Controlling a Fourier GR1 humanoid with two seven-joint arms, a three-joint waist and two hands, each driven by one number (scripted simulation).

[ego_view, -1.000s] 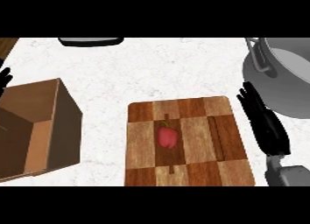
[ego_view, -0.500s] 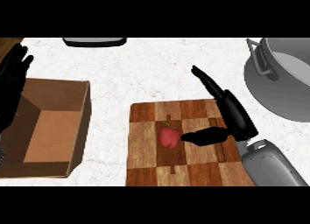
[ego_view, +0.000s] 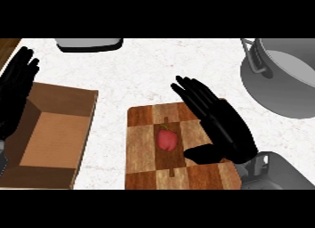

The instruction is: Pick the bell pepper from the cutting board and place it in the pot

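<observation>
**Right hand open beside the pepper on the board**

The red bell pepper (ego_view: 167, 140) lies on the wooden cutting board (ego_view: 142, 133), near the middle of its dark centre strip, with its small green stem pointing toward twelve o'clock. Nothing holds it.

The right hand (ego_view: 219, 124) is over the board's right half, at about three o'clock from the pepper. Its fingers (ego_view: 193, 95) are straight and spread, reaching toward eleven o'clock past the board's far edge. The thumb (ego_view: 203, 154) juts out toward nine o'clock, its tip just beside the pepper's lower right side; whether it touches cannot be told. The hand is wide open and grasps nothing. Its grey forearm (ego_view: 272, 171) enters from the lower right.

The grey pot (ego_view: 285, 75) stands at about two o'clock from the board, well apart from it, cut off by the right edge of the view; a handle shows at its left rim.

The left hand (ego_view: 12, 95) shows at the left edge, fingers straight and pointing toward twelve o'clock, resting open over the left wall of an open cardboard box (ego_view: 55, 133). The box sits at nine o'clock from the board, near it, on the white speckled counter (ego_view: 134, 75).

At eleven o'clock, a dark-rimmed grey object (ego_view: 89, 43) is cut off by the top of the view.
</observation>
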